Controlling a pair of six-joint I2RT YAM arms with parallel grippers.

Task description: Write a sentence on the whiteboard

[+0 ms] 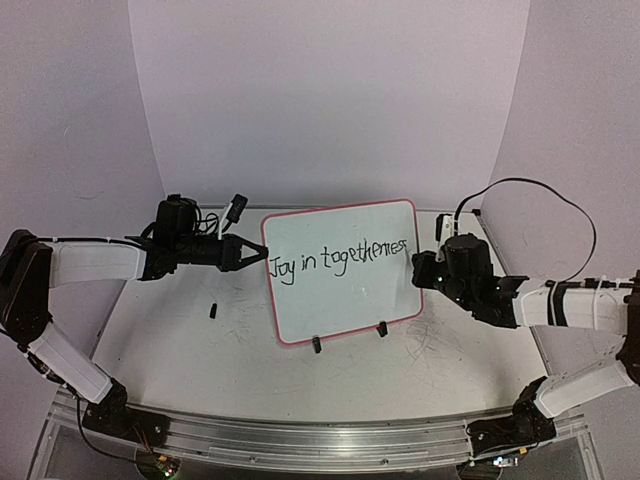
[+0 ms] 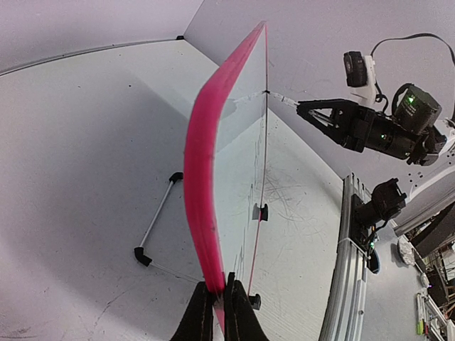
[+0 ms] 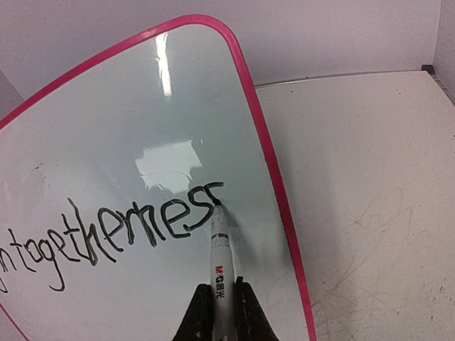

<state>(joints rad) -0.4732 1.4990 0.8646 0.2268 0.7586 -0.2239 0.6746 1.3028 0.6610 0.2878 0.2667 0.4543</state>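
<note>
Whiteboard point(image 1: 340, 300) is standing on its long edge mid-table, tilted slightly, on two black clip feet point(image 1: 316, 344) along its 6 o'clock edge. From the top camera I read the writing point(image 1: 340, 260) as "Joy in togetherness", one line across the upper half.

Left gripper point(image 1: 250, 255) comes in from 9 o'clock of the board. On the left wrist cam the fingers point(image 2: 202, 312) are pinched on the pink rim point(image 2: 199, 177), one either side of the edge, so it's closed and clamping the board.

Right gripper point(image 1: 418, 268) sits at 3 o'clock of the board. On the right wrist cam it point(image 3: 220, 291) is closed around a marker point(image 3: 219, 249) with a white barrel and a black tip. The barrel points to 12 o'clock in that view. The tip is touching the board face point(image 3: 106, 142) at the bottom of the final "s", just inside the rim on that side.

Small black piece point(image 1: 213, 309) lies on the tabletop point(image 1: 180, 350) at roughly 8 o'clock from the board, apart from it and from both arms. I can't tell what it is. The tabletop has scuff marks near the right arm.
</note>
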